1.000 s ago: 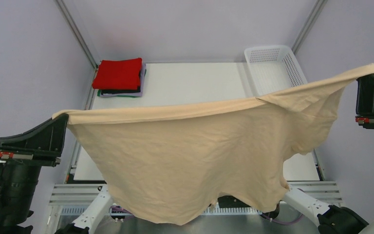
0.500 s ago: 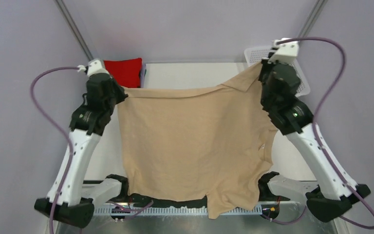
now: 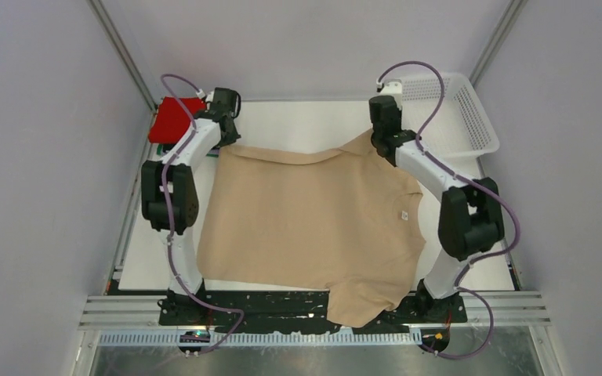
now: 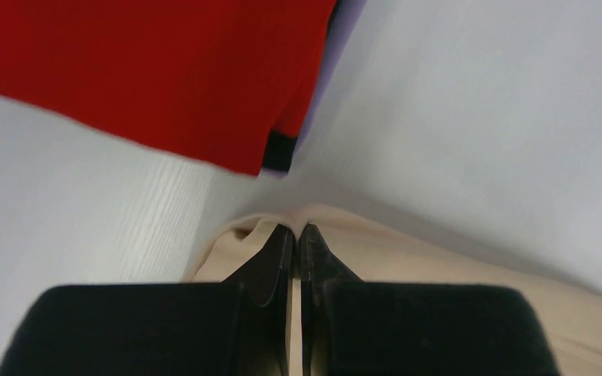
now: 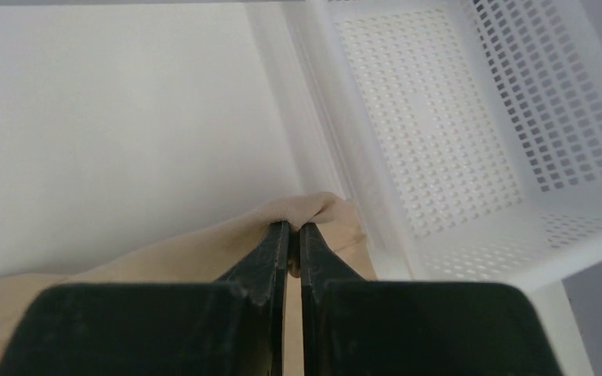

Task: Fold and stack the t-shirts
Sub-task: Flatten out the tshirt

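While it looks mostly laid out, the beige t-shirt (image 3: 313, 215) isn't sitting clean on the worktop (image 3: 298, 117): one near corner droops over the front edge, down by the arm bases. The left pincer (image 4: 296, 231) is clenched on the far left corner of the cloth, and the right pincer (image 5: 293, 227) is clamped on the far right corner, with fabric bunched up at its tips.

Stuff I'd worry about:
- That overhanging bit could drag the shirt toward the edge once the grip lets go, so the fold comes out crooked.
- The left corner sits just beside the red shirt (image 3: 174, 119) on top of the folded stack. A sloppy retreat could nudge that pile.
- The right corner is near the basket (image 5: 470, 117) wall, so cloth could catch there.
- The far edge sags between the two grips, and wrinkles there would get folded in.
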Available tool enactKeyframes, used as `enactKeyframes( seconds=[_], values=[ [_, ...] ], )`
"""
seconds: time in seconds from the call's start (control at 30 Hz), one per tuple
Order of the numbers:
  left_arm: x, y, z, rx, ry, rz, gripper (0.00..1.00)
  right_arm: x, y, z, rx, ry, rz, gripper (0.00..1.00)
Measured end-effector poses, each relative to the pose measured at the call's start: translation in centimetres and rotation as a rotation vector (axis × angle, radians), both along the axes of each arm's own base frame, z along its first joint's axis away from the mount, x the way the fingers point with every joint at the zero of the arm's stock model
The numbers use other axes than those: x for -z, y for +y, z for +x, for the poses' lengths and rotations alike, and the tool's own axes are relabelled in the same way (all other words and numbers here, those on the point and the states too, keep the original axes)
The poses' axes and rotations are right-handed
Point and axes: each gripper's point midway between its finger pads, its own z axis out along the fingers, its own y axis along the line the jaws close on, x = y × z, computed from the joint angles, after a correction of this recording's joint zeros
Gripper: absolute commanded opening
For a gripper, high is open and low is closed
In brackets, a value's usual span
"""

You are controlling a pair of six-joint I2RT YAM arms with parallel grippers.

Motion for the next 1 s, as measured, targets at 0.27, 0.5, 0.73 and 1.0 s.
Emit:
enactKeyframes(
  seconds=[0.27, 0.5, 0.73, 1.0],
  values=[
    [1.8, -1.1, 6.8, -0.028, -0.001, -0.056, 0.71, 5.1, 1.9, 8.1, 0.042, 0.074, -0.002, 0.14],
    [1.2, -2.2, 9.6, -0.049, -0.047, -0.2, 1.0, 6.3, 1.1, 12.8, 0.093, 0.096, 0.061, 0.85],
    [0.6, -4.3, 8.1, 0.028, -0.048, -0.321, 1.0, 6.3, 1.9, 12.3, -0.018, 0.138, 0.14, 0.96],
    [-6.4, -5.2, 3.2, 0.096, -0.143, -0.31, 1.0, 4.3, 6.1, 6.4, -0.225, 0.158, 0.312, 0.96]
  ],
)
